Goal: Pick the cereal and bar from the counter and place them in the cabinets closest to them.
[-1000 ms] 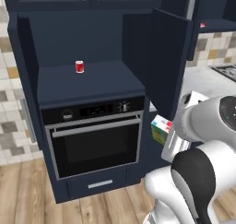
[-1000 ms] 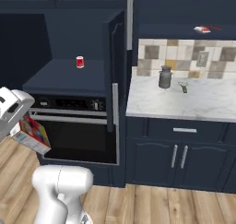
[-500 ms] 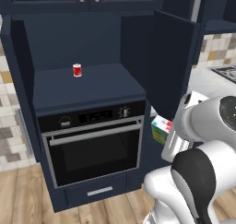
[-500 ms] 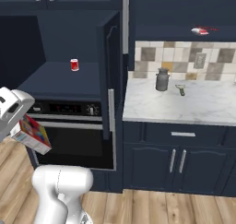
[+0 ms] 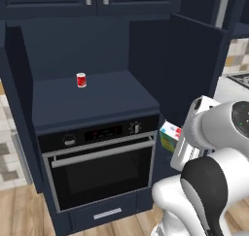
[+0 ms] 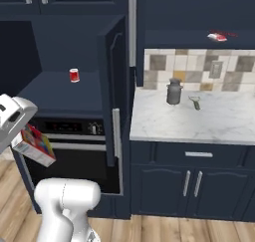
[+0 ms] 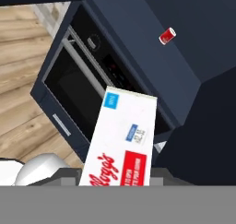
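Tool clamps cereal box (image 6: pixel 35 145), low left of right base view; light, stiff cardboard, prob. slick; grip narrow sides.

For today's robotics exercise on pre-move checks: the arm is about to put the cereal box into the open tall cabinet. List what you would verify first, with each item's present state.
1. Cereal box held in the tool: ok, it hangs in front of the oven cabinet at the arm's end.
2. Cabinet door open: ok.
3. Shelf above the oven has free room: ok, only a red can stands at the back.
4. Box upright: not ok, it is tilted.
5. Bar stored: ok, it lies on the wall cabinet shelf.
6. Grip firmness: cannot tell.
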You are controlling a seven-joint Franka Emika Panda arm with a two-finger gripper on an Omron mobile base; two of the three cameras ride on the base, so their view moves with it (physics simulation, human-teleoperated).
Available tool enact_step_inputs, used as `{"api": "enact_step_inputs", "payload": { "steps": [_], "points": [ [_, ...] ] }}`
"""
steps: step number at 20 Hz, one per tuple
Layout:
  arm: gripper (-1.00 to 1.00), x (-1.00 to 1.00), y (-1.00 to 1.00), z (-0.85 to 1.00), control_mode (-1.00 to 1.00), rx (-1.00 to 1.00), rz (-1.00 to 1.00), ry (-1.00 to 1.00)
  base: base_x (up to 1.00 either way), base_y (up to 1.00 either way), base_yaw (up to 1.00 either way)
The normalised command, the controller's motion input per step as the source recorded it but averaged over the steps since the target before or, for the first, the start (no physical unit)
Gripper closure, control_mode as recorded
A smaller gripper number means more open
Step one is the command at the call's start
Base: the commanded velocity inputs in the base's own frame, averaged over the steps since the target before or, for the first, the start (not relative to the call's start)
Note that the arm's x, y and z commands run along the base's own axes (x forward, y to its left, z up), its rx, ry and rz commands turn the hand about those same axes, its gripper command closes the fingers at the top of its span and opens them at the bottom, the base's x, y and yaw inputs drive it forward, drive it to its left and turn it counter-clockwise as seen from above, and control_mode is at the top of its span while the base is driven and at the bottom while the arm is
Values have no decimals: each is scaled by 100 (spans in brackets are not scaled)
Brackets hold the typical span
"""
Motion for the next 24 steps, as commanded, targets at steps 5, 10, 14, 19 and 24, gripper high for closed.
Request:
{"api": "enact_step_inputs", "payload": {
  "steps": [5,10,14,19,24],
  "points": [
    [100,0,0,0,100,0,0,0,53,37,-3],
    [100,0,0,0,100,0,0,0,52,40,-3],
    [100,0,10,2,-100,0,0,-1,32,32,-1],
    [100,0,15,13,-100,2,1,-12,0,0,0],
    [100,0,7,27,-100,8,0,-10,0,0,0]
  ]
}}
